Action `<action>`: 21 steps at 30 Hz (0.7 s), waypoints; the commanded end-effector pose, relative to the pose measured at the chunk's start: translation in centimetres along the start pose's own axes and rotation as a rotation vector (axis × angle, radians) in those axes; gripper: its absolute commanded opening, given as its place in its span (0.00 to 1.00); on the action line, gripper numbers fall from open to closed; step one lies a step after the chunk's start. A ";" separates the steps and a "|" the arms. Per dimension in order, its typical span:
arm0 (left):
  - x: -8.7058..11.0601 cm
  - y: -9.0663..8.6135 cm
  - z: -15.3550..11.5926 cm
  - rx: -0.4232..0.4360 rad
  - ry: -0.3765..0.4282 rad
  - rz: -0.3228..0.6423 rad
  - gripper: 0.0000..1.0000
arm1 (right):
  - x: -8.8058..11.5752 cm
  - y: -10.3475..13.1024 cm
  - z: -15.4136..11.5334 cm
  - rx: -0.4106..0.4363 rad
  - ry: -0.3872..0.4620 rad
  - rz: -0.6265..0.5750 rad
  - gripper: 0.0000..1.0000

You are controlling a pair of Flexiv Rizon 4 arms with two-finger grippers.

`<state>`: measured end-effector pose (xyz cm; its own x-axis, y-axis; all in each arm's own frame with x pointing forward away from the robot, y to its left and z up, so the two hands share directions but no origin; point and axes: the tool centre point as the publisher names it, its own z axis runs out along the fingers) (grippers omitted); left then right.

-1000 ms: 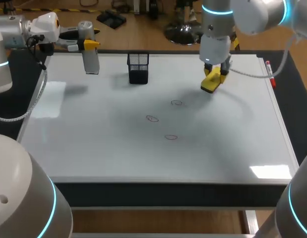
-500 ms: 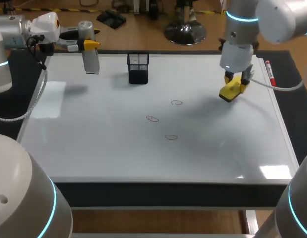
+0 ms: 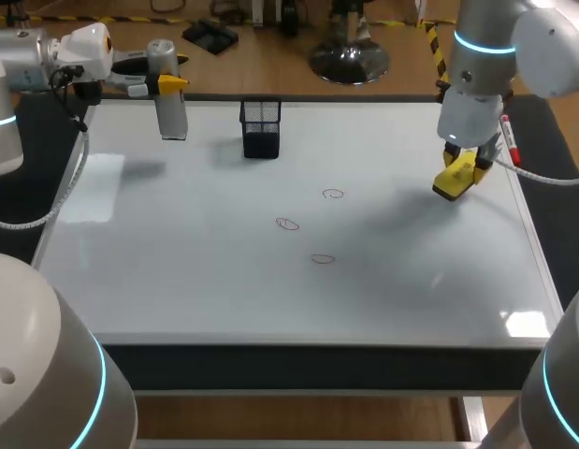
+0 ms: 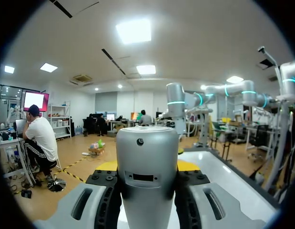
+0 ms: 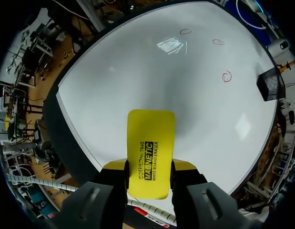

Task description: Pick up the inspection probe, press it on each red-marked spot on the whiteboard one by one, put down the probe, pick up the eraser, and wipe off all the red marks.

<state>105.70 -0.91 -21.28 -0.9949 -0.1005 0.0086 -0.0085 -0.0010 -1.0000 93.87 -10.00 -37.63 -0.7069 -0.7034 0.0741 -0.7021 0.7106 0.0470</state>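
The silver cylindrical probe (image 3: 169, 105) hangs above the whiteboard's far left corner, and my left gripper (image 3: 172, 82) is shut on it. In the left wrist view the probe (image 4: 147, 162) fills the gap between the fingers. My right gripper (image 3: 462, 168) is shut on the yellow eraser (image 3: 454, 181) near the whiteboard's right edge. In the right wrist view the eraser (image 5: 149, 143) sticks out ahead of the fingers, above the board. Three red marks (image 3: 334, 194), (image 3: 287, 224), (image 3: 323, 259) lie mid-board, left of the eraser, and all show ahead of it (image 5: 227, 76).
The whiteboard (image 3: 224, 290) covers most of the table. A black mesh holder (image 3: 260, 128) stands at the back, between the probe and the marks. A red marker (image 3: 509, 140) lies along the right edge, close behind my right gripper.
My right arm has carried the eraser to the right, away from the marks and toward the board's right edge. The left arm and probe have not moved.
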 end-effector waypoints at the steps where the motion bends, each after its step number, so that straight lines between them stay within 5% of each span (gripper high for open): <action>1: 0.2 -0.2 0.0 -0.003 -0.004 0.001 0.00 | 0.4 0.1 -0.1 0.006 -0.005 -0.001 0.00; 21: 0.9 -0.1 0.3 -0.004 -0.005 0.000 0.00 | 0.4 0.1 -0.1 0.006 -0.005 -0.001 0.00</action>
<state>105.63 -0.97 -21.30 -0.9951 -0.0985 0.0087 -0.0087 -0.0007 -1.0000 93.57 -10.10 -37.55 -0.7073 -0.7037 0.0677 -0.7026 0.7103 0.0433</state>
